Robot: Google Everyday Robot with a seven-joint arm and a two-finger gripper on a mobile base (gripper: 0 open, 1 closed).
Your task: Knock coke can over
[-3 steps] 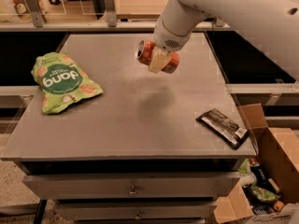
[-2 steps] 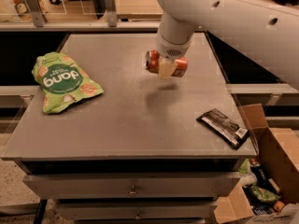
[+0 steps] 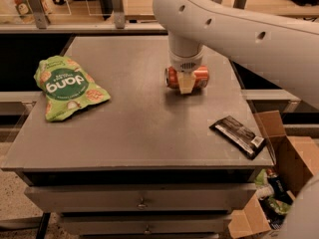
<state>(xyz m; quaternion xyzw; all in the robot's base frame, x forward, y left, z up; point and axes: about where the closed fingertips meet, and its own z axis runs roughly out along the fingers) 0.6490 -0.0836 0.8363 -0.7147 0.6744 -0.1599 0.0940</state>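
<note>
The coke can (image 3: 201, 76) is red-orange and lies on its side on the grey table (image 3: 129, 133), right of centre towards the back. My gripper (image 3: 186, 77) comes straight down from the big white arm and straddles the can. One cream finger (image 3: 186, 84) crosses the can's front; the other is hidden behind it. The gripper is opening around the can, which rests at table level. The can's left end (image 3: 171, 77) shows beside the finger.
A green chip bag (image 3: 67, 87) lies at the left of the table. A dark snack bar wrapper (image 3: 238, 136) lies near the right front corner. An open cardboard box (image 3: 294, 158) with clutter stands on the floor at the right. Drawers are below the tabletop.
The gripper has carried the can from above the table down and slightly forward. The can now lies level at the tabletop instead of hanging in the air.
</note>
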